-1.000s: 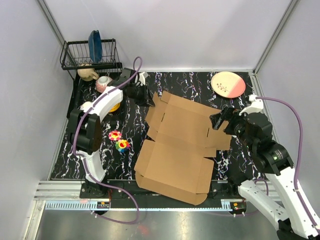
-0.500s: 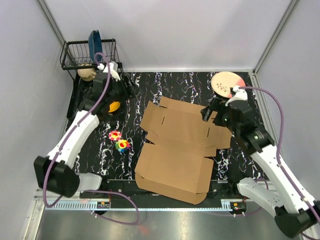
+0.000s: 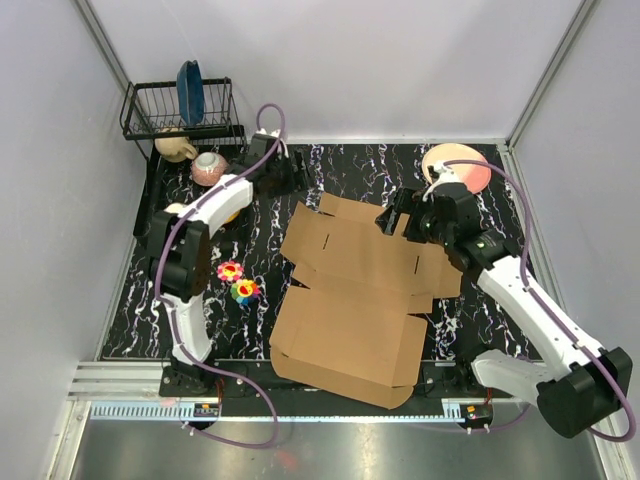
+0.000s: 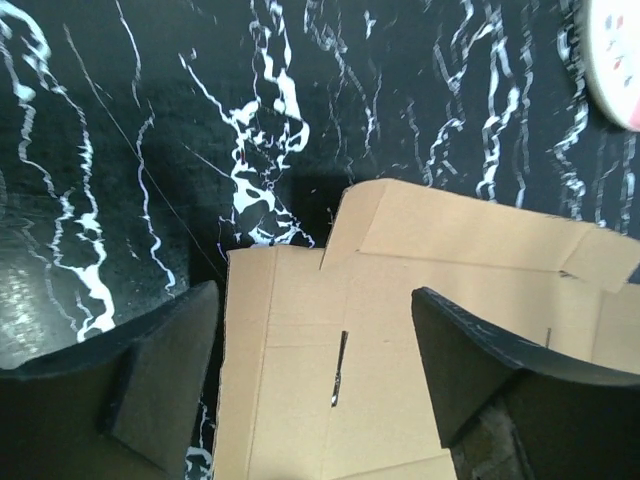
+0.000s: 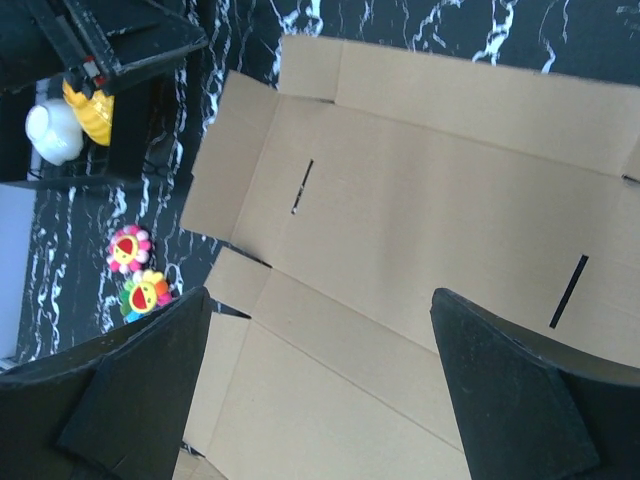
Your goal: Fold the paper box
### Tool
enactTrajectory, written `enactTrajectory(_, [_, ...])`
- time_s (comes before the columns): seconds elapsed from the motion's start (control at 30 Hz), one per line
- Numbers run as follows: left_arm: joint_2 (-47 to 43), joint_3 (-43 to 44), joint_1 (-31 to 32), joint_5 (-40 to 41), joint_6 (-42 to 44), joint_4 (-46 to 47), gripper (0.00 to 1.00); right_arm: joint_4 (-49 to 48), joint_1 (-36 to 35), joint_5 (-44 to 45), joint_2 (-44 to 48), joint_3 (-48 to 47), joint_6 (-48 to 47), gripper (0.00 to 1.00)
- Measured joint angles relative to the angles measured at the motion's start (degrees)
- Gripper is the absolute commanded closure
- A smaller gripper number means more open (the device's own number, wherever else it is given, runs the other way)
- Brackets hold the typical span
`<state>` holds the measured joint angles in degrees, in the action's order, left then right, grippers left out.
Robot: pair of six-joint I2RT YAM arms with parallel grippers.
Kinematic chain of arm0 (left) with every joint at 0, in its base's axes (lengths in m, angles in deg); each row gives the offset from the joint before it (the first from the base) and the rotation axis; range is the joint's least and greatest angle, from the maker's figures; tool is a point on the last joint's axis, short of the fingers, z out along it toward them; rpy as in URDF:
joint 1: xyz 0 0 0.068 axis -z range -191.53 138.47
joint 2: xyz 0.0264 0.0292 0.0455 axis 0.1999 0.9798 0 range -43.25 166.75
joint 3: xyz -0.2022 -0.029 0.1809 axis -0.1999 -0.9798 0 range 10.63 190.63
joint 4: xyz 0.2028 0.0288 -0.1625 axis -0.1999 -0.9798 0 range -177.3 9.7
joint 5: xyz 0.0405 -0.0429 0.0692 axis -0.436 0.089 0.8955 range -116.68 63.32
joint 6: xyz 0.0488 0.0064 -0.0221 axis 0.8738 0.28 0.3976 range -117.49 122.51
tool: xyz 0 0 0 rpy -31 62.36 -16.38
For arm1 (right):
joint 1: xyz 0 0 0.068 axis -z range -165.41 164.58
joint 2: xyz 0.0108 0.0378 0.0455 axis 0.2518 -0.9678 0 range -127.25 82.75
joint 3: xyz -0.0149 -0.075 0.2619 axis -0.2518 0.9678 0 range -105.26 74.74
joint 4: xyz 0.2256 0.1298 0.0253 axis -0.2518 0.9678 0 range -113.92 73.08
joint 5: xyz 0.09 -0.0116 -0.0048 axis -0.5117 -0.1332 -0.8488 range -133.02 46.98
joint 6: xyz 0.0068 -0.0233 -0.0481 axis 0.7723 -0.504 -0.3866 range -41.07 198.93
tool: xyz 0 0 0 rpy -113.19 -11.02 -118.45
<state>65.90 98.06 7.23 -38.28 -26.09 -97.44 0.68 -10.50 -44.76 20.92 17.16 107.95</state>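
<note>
The left gripper (image 3: 287, 172) hangs wide open and empty over the black, white-veined table (image 3: 330, 160), just off the far left corner of the paper box (image 3: 350, 300). The right gripper (image 3: 391, 218), equally spread, grips nothing above the far flap. The box lies flat and unfolded mid-table. Round pink plate (image 3: 457, 168) far right, wire dish rack (image 3: 165, 115) far left, two flower toys (image 3: 238, 282) beside the box.

Left wrist: matte black fingers (image 4: 160, 370) frame a brown corrugated corner with one slot.

Right wrist: creased panels, two thin slits.
</note>
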Motion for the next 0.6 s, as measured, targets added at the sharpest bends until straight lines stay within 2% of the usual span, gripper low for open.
enactTrajectory(0.2, [7.23,3.37,2.8,-0.31,0.39,-0.52,0.26,-1.33,0.0,-0.94,-4.09,3.28,0.7,0.05])
enactTrajectory(0.6, [15.32,13.0,5.29,1.03,3.61,0.07,0.32,-2.73,0.0,-1.29,-3.72,6.19,2.05,0.05])
